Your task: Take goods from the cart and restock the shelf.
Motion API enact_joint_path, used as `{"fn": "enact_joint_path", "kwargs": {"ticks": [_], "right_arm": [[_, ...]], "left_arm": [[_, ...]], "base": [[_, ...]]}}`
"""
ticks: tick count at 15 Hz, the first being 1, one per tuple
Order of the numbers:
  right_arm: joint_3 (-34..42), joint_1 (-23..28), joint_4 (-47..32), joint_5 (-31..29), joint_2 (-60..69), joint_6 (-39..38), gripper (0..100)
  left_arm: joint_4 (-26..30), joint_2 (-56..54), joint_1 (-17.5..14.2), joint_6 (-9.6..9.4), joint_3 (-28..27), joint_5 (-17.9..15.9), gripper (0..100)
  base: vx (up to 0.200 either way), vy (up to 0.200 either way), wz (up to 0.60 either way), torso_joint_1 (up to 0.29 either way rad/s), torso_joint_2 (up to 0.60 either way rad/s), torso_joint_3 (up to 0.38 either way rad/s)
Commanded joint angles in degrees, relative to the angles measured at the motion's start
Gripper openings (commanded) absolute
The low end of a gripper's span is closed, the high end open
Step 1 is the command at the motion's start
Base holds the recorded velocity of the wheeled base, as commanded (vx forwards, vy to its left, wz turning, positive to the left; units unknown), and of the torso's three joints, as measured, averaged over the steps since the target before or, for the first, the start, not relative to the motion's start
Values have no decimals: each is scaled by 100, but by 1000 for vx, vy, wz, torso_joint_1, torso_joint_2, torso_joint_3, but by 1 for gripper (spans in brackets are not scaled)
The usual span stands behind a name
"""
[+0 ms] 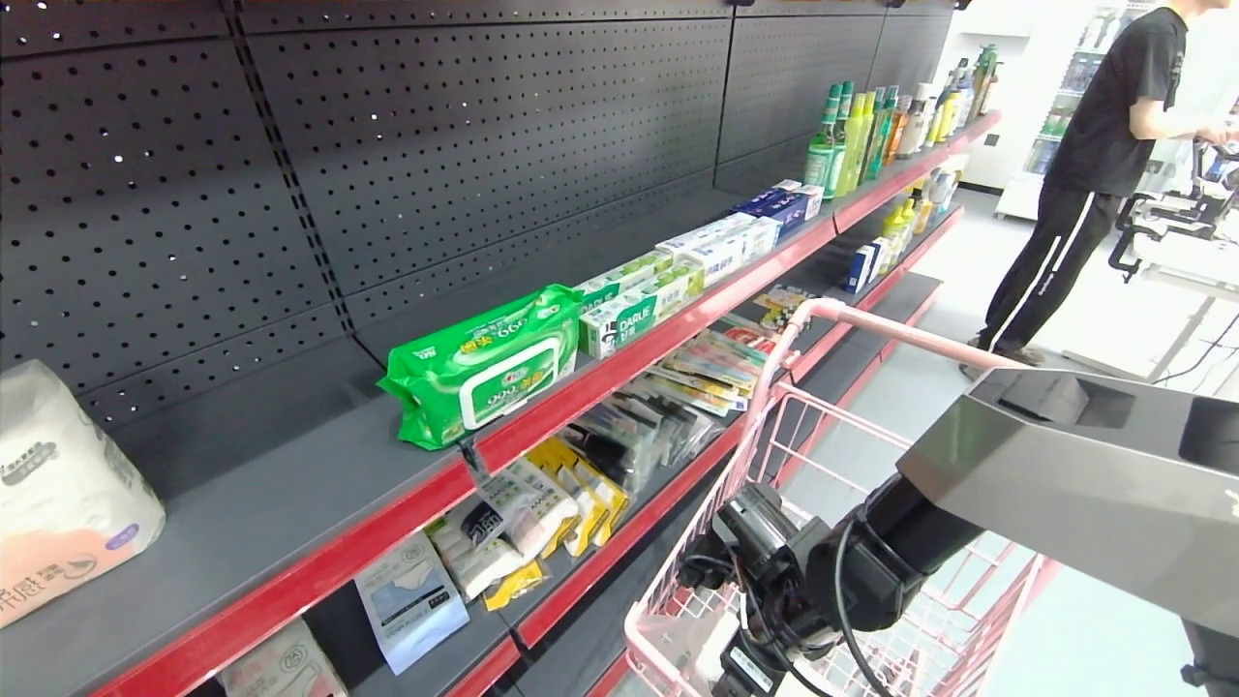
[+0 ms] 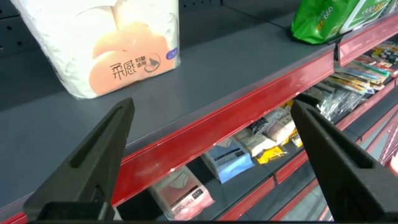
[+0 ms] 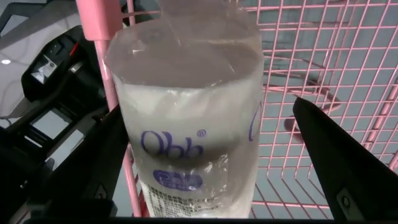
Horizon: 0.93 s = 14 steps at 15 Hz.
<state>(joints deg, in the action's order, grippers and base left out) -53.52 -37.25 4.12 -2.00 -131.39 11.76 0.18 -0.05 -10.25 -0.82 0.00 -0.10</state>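
Open right gripper [image 3: 208,118] on the right wrist view, fingers [image 3: 336,155] spread either side of a clear-wrapped white cylindrical pack [image 3: 186,93], not clamped on it, with a gap showing between wrap and one finger. Pack inside the pink wire cart [image 3: 323,56], touching a pink post of the frame. On the left wrist view, left gripper [image 2: 212,104] wide open and empty, facing the red shelf edge [image 2: 249,99]; tissue roll pack [image 2: 106,43] on the grey shelf [image 2: 186,81] beyond, green wet-wipe pack [image 2: 323,22] farther along, small packets [image 2: 230,158] on the lower tier. On the head view, right arm [image 1: 891,561] down in the cart at near right. Shelf along the left: tissue roll pack nearest, wet-wipe pack midway at the front edge, toothpaste boxes [image 1: 639,305] just beyond it, bottles [image 1: 852,136] at the far end.
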Motion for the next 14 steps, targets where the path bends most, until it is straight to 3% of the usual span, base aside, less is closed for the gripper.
{"fn": "enact_joint_path", "kwargs": {"ticks": [1, 10, 14], "right_arm": [[8, 60, 36, -11, -62, 10, 100], [52, 148, 45, -11, -80, 168, 100], [52, 148, 54, -2, -71, 168, 100]], "left_arm": [[-1, 5, -3, 3, 0, 1, 100], [-1, 5, -3, -6, 0, 1, 100], [-1, 5, -3, -6, 0, 1, 100]], "base": [[0, 0, 0, 0, 0, 0], [0, 0, 0, -3, 6, 7], [0, 0, 0, -141, 340, 200]]}}
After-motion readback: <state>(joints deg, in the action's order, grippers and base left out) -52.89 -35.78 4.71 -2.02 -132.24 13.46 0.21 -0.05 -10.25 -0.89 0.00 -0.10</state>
